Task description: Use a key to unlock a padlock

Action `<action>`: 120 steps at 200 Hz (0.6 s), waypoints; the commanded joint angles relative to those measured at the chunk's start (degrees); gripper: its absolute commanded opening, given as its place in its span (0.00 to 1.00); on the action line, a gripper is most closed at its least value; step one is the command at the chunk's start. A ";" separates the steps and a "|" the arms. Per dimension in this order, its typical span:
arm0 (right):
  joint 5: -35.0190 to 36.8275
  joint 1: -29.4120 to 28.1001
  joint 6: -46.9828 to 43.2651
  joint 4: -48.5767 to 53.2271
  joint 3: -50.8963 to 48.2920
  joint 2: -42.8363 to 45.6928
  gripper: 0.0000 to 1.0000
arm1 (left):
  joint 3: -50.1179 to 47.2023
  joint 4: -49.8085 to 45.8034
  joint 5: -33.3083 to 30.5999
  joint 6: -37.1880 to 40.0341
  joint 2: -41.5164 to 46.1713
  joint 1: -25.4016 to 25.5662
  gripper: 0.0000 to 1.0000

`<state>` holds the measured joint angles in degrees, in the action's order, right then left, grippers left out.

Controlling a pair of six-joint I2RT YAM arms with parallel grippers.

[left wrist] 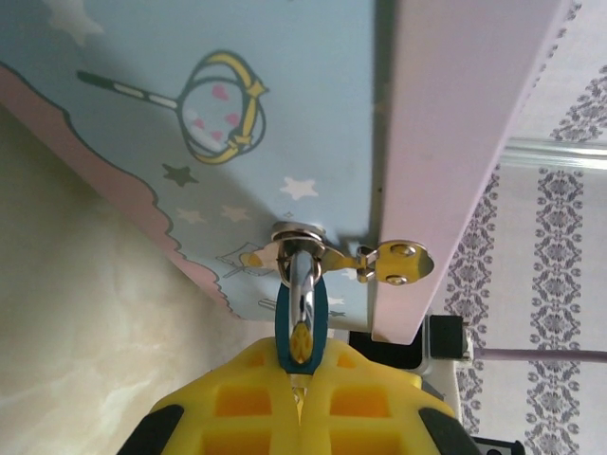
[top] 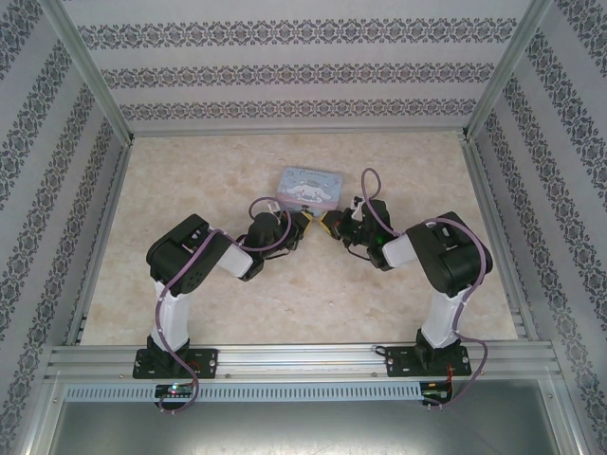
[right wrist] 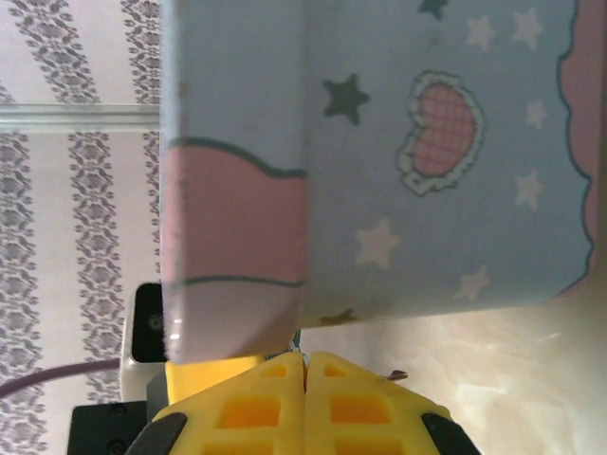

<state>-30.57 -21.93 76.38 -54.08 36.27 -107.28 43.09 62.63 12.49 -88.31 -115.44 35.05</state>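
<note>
My left gripper point(left wrist: 300, 377) pinches the padlock point(left wrist: 302, 320); it stands upright in frame, shackle point(left wrist: 302, 280) uppermost. My right gripper point(right wrist: 305, 368) is pressed together.

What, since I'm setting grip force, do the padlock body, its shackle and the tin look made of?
The padlock body has a smooth teal coat, likely painted metal, though plastic is possible. Its shackle looks like bare polished metal, silvery with mirror-like highlights. The tin seems to be thin sheet metal with a glossy printed cartoon finish, judging by its crisp, straight lid edge.
</note>
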 commanded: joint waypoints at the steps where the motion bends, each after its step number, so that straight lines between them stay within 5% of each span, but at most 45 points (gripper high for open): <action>1: -4.71 -2.73 4.75 -13.71 5.01 -0.74 0.00 | 0.26 4.06 11.17 1.04 -0.37 3.54 0.00; 79: -6.35 -0.29 -0.86 -7.83 4.29 -1.46 0.00 | -0.28 4.21 11.28 0.87 0.37 3.54 0.00; 120: -6.70 0.11 3.39 -10.72 4.79 -3.45 0.00 | -0.45 3.94 11.50 1.19 0.83 3.54 0.00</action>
<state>-34.24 -20.71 78.00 -55.77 37.56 -109.58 42.76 63.42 11.92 -88.31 -115.46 34.76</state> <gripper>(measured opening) 0.065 0.047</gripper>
